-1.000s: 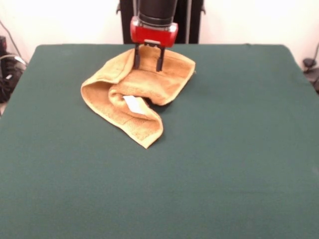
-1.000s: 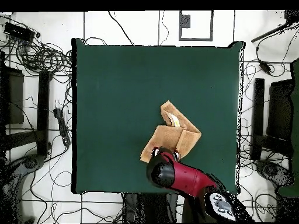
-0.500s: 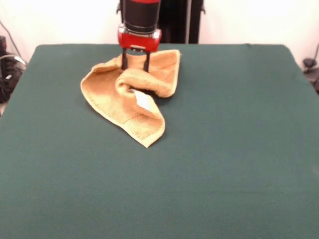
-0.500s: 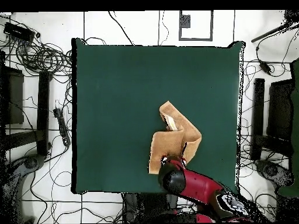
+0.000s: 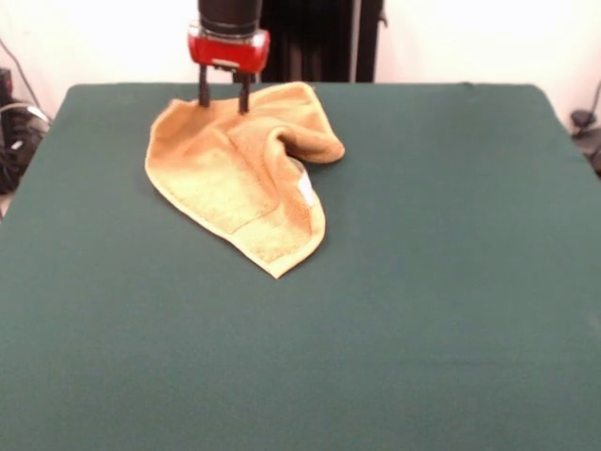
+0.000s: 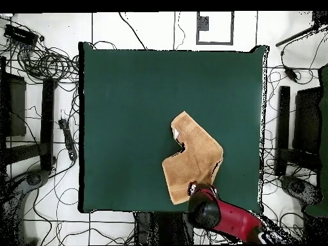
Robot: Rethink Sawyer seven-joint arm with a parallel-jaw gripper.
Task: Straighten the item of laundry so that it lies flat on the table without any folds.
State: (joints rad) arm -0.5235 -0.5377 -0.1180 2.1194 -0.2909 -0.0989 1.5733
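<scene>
The orange-tan towel (image 5: 235, 178) lies on the far left part of the green table (image 5: 423, 282), mostly spread out. One fold still rolls over along its right side, next to the white tag (image 5: 306, 188). My gripper (image 5: 223, 101) stands upright on the towel's far edge and grips the cloth there. In the overhead view the towel (image 6: 192, 157) sits near the table's (image 6: 128, 96) bottom right, and my gripper (image 6: 200, 190) is at its lower end, partly hidden under the red arm.
The robot's black pedestal (image 5: 310, 38) stands just behind the table's far edge. Cables (image 6: 45, 64) and black stands (image 6: 285, 128) surround the table on the floor. The gripper is close to the table's robot-side edge.
The gripper moved towards the robot and to the front view's left, dragging the towel's top layer with it. The bunched towel opened out and now lies much flatter.
</scene>
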